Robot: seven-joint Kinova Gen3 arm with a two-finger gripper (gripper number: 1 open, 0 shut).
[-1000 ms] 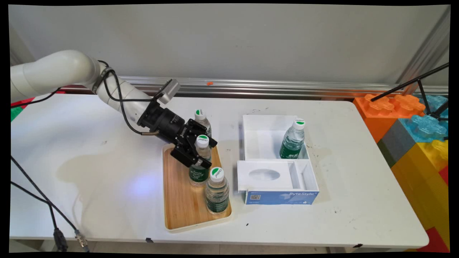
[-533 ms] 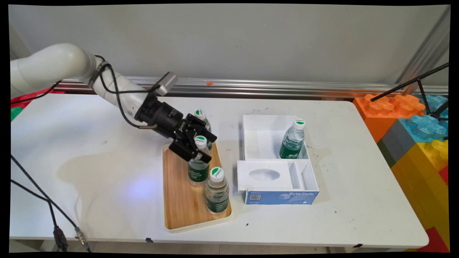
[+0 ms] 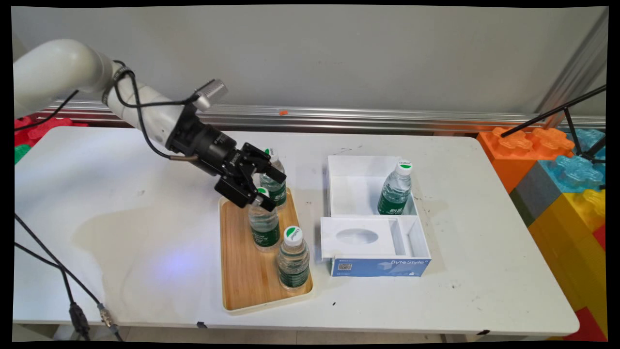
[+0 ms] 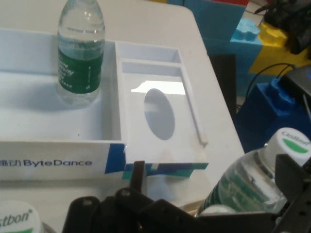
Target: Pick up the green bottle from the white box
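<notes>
My gripper (image 3: 272, 192) hangs open over the wooden tray (image 3: 242, 276), its two fingers on either side of the cap of the middle water bottle (image 3: 264, 228), which stands on the tray. A second bottle (image 3: 278, 170) stands just behind the fingers, and a third (image 3: 293, 257) at the tray's near right. In the hand view the gripper (image 4: 214, 167) is spread wide, with the third bottle (image 4: 252, 184) beside its right finger (image 4: 291, 177) and another bottle's cap (image 4: 14, 218) at the bottom left.
A white open box (image 3: 373, 242) lies right of the tray, with one bottle (image 3: 396, 191) upright in its far compartment; both show in the hand view, box (image 4: 160, 121) and bottle (image 4: 80, 53). Large toy blocks (image 3: 557, 160) and a black stand (image 3: 557, 111) are at the right. Cables (image 3: 63, 276) hang at the left.
The gripper has drawn up and to the left, from around the middle bottle's shoulder to its cap. The bottle stays on the tray, shifted slightly left.
</notes>
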